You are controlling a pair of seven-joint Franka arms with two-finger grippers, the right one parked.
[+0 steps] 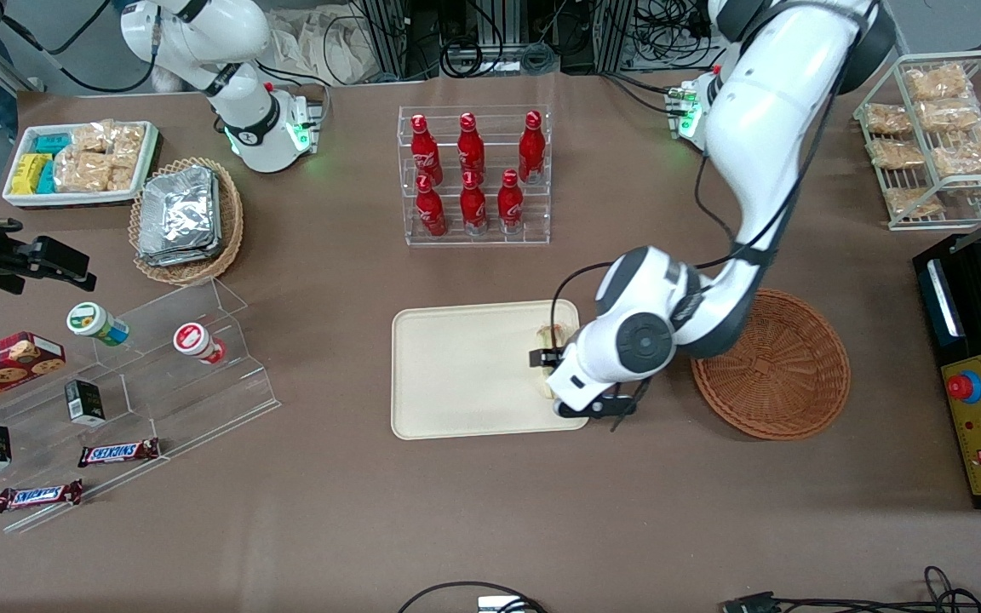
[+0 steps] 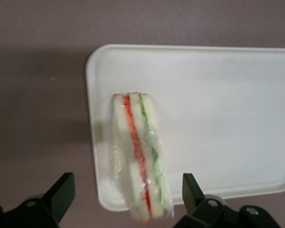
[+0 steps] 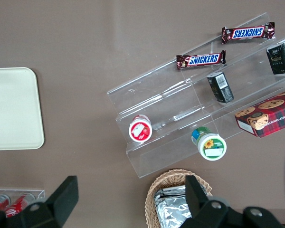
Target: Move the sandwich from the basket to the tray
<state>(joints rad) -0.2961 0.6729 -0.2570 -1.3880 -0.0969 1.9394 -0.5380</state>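
We count in front frame:
- one sandwich (image 2: 142, 156), lying on one cream tray (image 1: 456, 375), frame centre
- one reddish basket (image 1: 784, 375), beside tray
- one working gripper (image 2: 126, 192), above sandwich at tray edge nearest the basket, fingers spread
- six red bottles (image 1: 473, 166) in one clear rack, upper middle
- two Snickers bars (image 1: 118, 452), two dark boxes (image 1: 84, 402), two lidded cups (image 1: 97, 323), one cookie box (image 1: 1, 364), toward parked arm's end
- one tan basket (image 1: 231, 226) there too
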